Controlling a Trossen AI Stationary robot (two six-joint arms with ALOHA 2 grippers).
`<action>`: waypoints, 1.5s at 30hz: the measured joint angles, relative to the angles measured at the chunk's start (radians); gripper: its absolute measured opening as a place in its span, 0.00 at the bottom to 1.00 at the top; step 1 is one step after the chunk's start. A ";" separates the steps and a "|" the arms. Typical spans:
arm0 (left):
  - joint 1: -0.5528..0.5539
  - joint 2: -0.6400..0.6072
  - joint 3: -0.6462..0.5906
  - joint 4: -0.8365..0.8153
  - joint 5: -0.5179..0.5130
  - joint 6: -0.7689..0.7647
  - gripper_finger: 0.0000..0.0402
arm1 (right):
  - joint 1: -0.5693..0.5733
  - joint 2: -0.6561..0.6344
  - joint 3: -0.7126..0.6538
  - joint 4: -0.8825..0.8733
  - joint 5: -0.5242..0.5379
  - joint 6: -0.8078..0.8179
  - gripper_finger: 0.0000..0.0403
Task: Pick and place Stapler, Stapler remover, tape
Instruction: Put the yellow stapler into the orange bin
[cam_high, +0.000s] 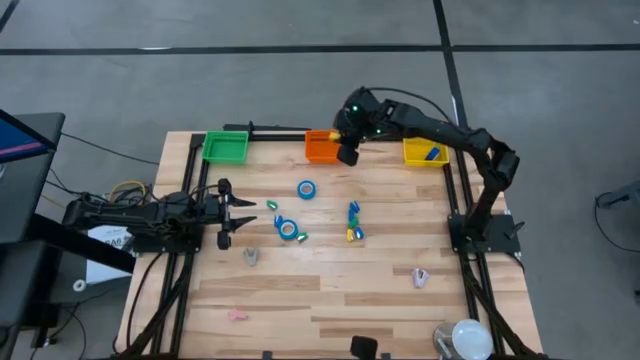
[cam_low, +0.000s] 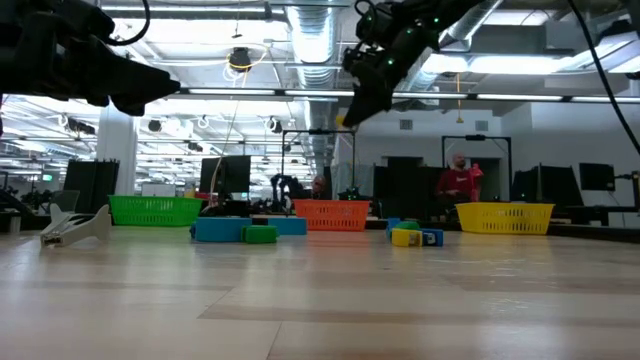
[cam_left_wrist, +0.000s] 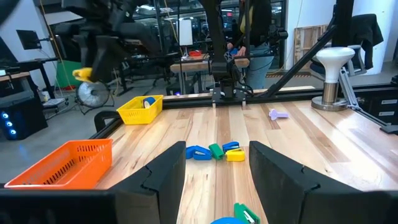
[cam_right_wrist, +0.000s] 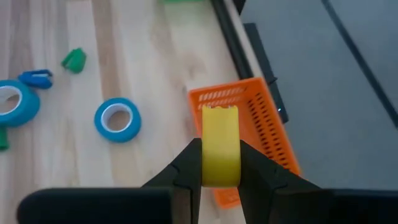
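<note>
Two dark arms, matte black links with rounded joint housings. Right arm: green indicator lights at wrist, thin black cable looping along upper link, square black base plate bolted at table edge. Left arm: black, cable bundle with yellow and white wires trailing behind base. Left gripper fingers: black, blocky, angled inner faces. Right gripper fingers: same black, tapered.

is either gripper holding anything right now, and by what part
The right gripper, above the orange bin, pinches a small yellow oblong piece by its sides. The left gripper is open and holds nothing.
</note>
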 joint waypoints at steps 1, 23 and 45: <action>0.000 0.000 0.000 0.000 0.000 0.000 0.42 | -0.005 0.000 0.004 0.002 0.000 0.000 0.17; 0.000 0.004 0.000 0.000 0.000 0.000 0.42 | -0.051 0.143 0.014 0.057 0.001 -0.010 0.17; 0.000 0.015 -0.001 0.008 0.000 0.000 0.42 | -0.081 0.280 0.017 0.138 -0.004 -0.009 0.17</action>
